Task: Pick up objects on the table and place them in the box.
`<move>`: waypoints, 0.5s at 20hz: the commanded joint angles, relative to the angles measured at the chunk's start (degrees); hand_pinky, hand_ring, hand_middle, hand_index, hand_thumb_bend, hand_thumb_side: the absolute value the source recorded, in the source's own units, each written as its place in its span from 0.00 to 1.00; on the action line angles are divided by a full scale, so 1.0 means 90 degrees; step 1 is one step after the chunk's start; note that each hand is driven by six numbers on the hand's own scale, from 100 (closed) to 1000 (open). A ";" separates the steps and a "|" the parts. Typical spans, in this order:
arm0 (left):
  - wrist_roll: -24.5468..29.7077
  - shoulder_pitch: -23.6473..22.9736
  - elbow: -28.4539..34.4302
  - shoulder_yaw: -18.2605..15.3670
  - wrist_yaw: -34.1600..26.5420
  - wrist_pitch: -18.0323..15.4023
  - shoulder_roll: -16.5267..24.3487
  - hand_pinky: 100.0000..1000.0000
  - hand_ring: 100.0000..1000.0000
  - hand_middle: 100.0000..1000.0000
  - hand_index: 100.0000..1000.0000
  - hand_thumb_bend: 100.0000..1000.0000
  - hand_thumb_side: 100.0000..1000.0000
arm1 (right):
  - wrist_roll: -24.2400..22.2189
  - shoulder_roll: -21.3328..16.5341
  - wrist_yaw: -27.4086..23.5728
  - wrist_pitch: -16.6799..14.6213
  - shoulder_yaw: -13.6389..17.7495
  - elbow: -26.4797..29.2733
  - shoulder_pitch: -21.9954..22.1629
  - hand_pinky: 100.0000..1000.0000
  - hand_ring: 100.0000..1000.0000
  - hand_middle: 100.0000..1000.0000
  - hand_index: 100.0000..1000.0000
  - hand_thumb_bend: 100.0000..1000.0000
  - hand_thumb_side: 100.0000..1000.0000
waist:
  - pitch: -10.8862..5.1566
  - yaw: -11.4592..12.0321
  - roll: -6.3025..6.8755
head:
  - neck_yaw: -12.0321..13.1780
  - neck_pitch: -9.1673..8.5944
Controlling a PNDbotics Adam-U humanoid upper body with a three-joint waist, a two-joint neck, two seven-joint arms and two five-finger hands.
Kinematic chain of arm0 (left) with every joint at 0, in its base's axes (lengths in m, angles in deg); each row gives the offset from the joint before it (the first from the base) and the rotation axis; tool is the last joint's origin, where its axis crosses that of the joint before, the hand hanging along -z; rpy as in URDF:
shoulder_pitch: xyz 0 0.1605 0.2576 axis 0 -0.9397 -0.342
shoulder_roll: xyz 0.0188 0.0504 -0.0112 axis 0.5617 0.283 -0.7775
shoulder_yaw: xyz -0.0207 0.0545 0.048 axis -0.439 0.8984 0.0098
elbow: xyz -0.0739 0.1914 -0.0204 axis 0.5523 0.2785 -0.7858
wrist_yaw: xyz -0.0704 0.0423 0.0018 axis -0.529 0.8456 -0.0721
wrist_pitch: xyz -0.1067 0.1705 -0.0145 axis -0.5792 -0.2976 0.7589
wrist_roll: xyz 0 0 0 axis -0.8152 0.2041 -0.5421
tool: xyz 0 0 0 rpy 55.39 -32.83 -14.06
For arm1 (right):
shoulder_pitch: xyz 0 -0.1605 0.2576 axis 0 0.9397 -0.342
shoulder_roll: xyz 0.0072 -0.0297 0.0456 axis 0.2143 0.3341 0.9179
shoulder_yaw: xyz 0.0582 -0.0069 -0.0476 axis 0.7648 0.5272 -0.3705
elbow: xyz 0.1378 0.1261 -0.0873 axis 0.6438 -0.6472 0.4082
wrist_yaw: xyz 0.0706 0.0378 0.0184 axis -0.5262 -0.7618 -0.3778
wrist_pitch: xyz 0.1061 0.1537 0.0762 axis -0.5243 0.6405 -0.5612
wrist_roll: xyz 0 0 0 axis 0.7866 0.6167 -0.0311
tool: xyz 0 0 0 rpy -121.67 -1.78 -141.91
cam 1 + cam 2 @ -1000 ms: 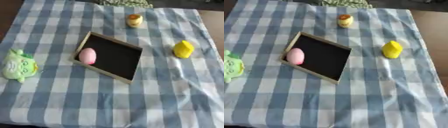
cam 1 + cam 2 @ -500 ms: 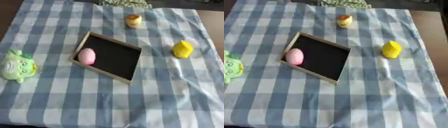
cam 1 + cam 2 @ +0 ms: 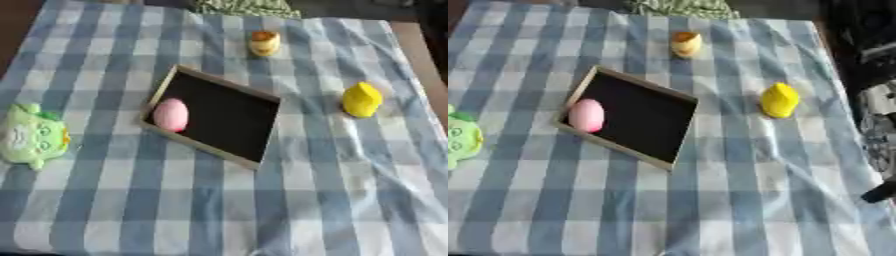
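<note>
A shallow wooden box (image 3: 265,137) with a black inside lies askew at the middle of the checked cloth. A pink egg-shaped object (image 3: 171,114) lies in its left corner. On the cloth outside the box are a yellow object (image 3: 361,99) to the right, a small cream and orange object (image 3: 263,43) at the far side, and a green plush toy (image 3: 32,141) at the left edge. My right hand (image 3: 878,192) shows only as a dark tip at the right edge of the right eye view, below silver and black arm parts (image 3: 878,105). It is apart from every object.
The blue and white cloth (image 3: 219,210) covers the table and is wrinkled on the right side. A green patterned thing (image 3: 245,7) lies at the far edge. Brown table (image 3: 418,45) shows past the cloth at the far right.
My right arm has come into view at the right edge of the right eye view. The objects on the cloth lie as before.
</note>
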 commanded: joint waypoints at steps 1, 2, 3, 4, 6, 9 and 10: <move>0.0043 0.0063 0.0095 0.0001 -0.0039 0.0023 0.0147 0.92 0.68 0.63 0.78 0.05 0.45 | -0.0817 -0.0005 0.0819 -0.0351 -0.0133 0.0091 -0.0186 0.87 1.00 0.85 0.86 0.00 0.55 | -0.0088 -0.0003 -0.0084 | 0.0004 -0.0064; 0.0052 0.0066 0.0095 0.0007 -0.0043 0.0028 0.0150 0.92 0.68 0.63 0.78 0.05 0.45 | -0.1107 0.0034 0.1014 -0.0472 -0.0174 0.0115 -0.0178 0.87 1.00 0.85 0.86 0.00 0.54 | -0.0092 -0.0002 -0.0083 | 0.0000 -0.0060; 0.0057 0.0067 0.0095 0.0009 -0.0046 0.0029 0.0156 0.92 0.68 0.63 0.78 0.05 0.45 | -0.1348 0.0059 0.1165 -0.0568 -0.0192 0.0140 -0.0173 0.87 1.00 0.86 0.86 0.00 0.53 | -0.0095 -0.0003 -0.0081 | -0.0004 -0.0058; 0.0059 0.0071 0.0095 0.0008 -0.0049 0.0023 0.0166 0.92 0.68 0.63 0.78 0.05 0.45 | -0.1544 0.0089 0.1301 -0.0645 -0.0229 0.0177 -0.0166 0.87 1.00 0.86 0.86 0.00 0.53 | -0.0097 0.0000 -0.0080 | -0.0011 -0.0060; 0.0059 0.0077 0.0095 0.0007 -0.0053 0.0013 0.0179 0.92 0.68 0.63 0.78 0.05 0.45 | -0.1794 0.0155 0.1467 -0.0743 -0.0291 0.0242 -0.0163 0.87 1.00 0.86 0.86 0.00 0.52 | -0.0099 0.0006 -0.0076 | -0.0020 -0.0063; 0.0067 0.0085 0.0095 0.0014 -0.0060 0.0000 0.0181 0.92 0.68 0.63 0.78 0.05 0.45 | -0.2000 0.0256 0.1727 -0.0860 -0.0440 0.0313 -0.0171 0.87 0.99 0.86 0.87 0.00 0.51 | -0.0099 0.0015 -0.0074 | -0.0046 -0.0058; 0.0073 0.0088 0.0095 0.0019 -0.0063 0.0000 0.0178 0.92 0.68 0.63 0.78 0.05 0.45 | -0.2065 0.0290 0.1814 -0.0899 -0.0494 0.0321 -0.0173 0.87 0.99 0.87 0.87 0.00 0.51 | -0.0099 0.0016 -0.0076 | -0.0058 -0.0051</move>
